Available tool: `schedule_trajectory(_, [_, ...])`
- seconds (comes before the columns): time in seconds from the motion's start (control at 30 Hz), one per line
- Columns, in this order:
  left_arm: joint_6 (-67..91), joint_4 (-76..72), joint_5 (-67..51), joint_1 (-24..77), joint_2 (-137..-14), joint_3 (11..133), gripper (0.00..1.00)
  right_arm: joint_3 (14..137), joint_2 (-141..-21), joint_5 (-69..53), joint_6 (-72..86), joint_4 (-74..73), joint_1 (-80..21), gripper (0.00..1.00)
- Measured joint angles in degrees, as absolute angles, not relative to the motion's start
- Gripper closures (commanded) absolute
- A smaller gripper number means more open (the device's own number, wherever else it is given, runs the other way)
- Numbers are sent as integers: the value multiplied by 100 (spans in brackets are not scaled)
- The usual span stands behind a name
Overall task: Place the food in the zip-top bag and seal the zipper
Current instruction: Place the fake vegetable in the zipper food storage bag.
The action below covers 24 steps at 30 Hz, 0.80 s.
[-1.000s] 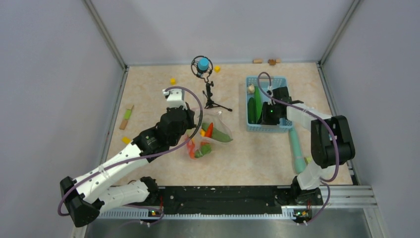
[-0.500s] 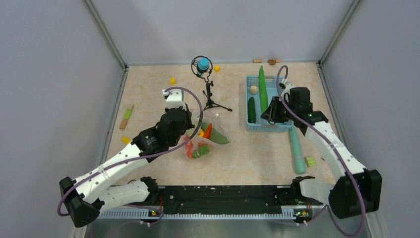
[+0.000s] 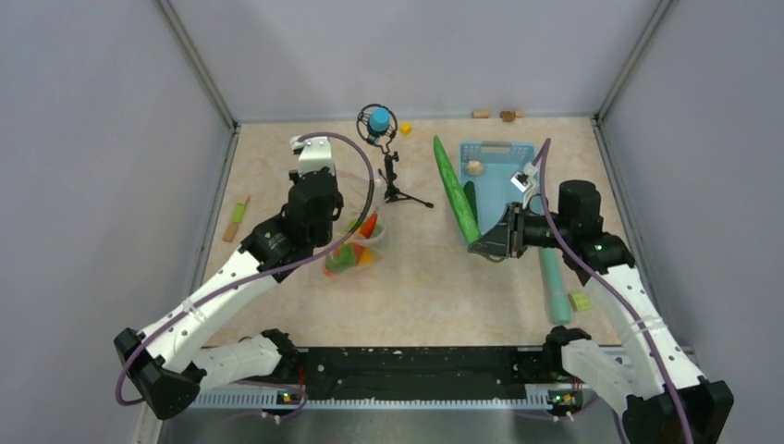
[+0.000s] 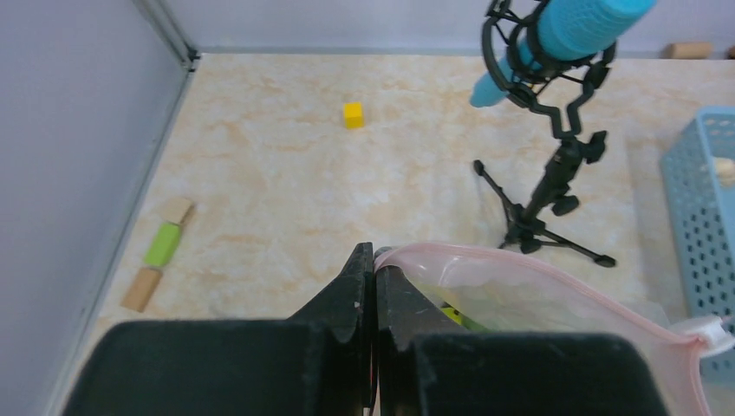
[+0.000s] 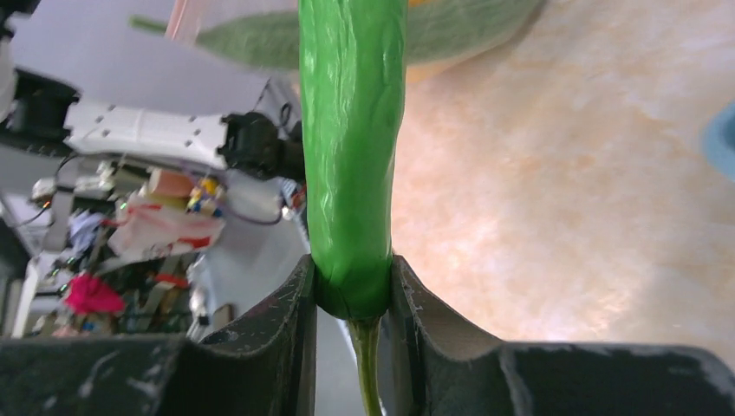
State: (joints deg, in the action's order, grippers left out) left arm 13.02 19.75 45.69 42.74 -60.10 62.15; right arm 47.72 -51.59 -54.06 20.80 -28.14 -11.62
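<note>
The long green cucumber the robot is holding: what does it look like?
A long, slim toy cucumber, shiny green plastic with slightly bumpy skin and a thin stem. The right gripper is shut on its stem end, a finger on each side. Its other end points toward the far wall, beside the blue basket's left edge. Nothing else seems to touch it.

The zip-top bag point(image 3: 374, 236) is lying left of the basket point(image 3: 499, 144), the microphone stand point(image 3: 395, 180) standing behind it, one cucumber point(image 3: 455, 190) hanging at the basket's left edge.
</note>
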Motion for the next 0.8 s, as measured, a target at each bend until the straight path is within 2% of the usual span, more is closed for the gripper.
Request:
schedule_trajectory(0.23, [646, 2064, 4788, 3885, -6401, 6639, 100, 4423, -4829, -6357, 2641, -2394, -1599, 100])
schedule_trajectory(0.57, [-252, 1953, 5155, 3068, -7306, 8049, 100, 4344, -5013, -6589, 2980, -1940, -2060, 100])
schedule_trajectory(0.8, [-281, 1900, 4335, 2989, -7430, 7594, 100, 4121, -5411, -6606, 3280, -1435, -2443, 100])
